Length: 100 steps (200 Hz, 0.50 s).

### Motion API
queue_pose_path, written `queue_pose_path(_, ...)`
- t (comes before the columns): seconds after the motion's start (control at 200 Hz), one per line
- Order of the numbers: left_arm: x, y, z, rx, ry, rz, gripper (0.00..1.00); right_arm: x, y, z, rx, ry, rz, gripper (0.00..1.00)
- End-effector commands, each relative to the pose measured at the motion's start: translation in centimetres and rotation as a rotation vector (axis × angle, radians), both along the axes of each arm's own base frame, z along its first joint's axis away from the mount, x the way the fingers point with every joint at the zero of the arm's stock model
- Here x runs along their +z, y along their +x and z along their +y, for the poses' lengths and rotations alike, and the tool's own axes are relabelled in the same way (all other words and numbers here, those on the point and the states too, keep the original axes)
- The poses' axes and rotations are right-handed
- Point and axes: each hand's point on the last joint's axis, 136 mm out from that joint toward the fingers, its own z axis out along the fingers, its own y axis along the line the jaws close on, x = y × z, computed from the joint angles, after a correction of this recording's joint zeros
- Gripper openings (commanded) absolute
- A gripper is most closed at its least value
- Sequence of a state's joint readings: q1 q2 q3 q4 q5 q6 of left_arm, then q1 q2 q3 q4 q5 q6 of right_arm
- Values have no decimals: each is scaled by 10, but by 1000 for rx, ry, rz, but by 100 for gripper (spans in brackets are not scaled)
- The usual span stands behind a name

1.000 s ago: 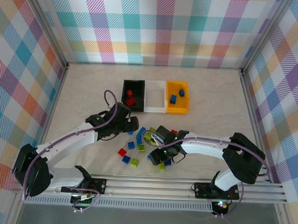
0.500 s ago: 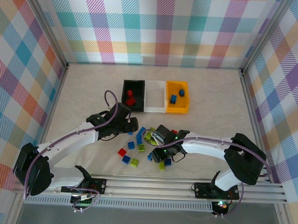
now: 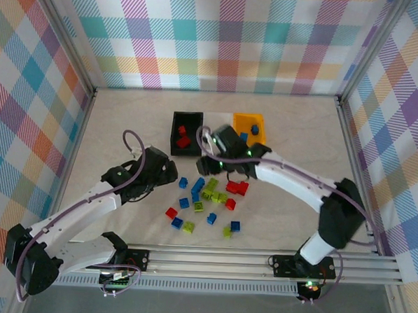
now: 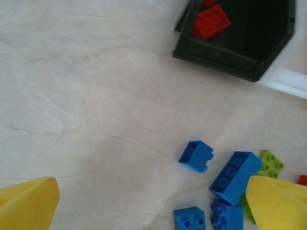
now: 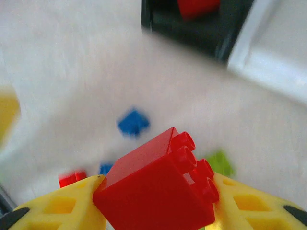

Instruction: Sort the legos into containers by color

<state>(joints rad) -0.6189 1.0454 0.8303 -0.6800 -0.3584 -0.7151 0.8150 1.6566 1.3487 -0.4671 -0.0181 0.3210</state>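
1. Pastel plaid walls box in your pale marbled worktop (image 3: pixel 119 124); the three containers sit in a row at its middle: black bin (image 3: pixel 174 133), white bin (image 3: pixel 219 119), orange-yellow bin (image 3: pixel 249 116)
2. Your right claw (image 5: pixel 156 206) is clamped on a red brick (image 5: pixel 148 177), one yellow finger pressed to each side and the studs facing the right of the wrist view. It hangs above the worktop just on the near side of the black and white bins; that view is blurred
3. Your left claw (image 4: pixel 152 203) stands wide open with nothing between its yellow fingertips (image 4: pixel 29 203), over the worktop near the black bin's near corner
4. Red bricks (image 3: pixel 183 137) lie in the black bin and blue bricks (image 3: pixel 254 129) in the orange-yellow bin. Your right arm (image 3: pixel 285 176) covers most of the white bin, so you cannot tell its contents
5. Loose legos (image 3: pixel 207 195) in blue, yellow-green and red lie scattered on the worktop in front of the bins, between your two arms
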Motion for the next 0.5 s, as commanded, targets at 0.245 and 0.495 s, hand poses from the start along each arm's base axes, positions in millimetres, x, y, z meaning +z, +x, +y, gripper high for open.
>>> queue_pose_path(0.245,-19,-18,14,6,21,68,100,-7,132,64,-102,16,22,48)
queue_pose_path(0.495,-40,-23,1,-48,-1,147,100,-27,164,82,-163,6,53,54)
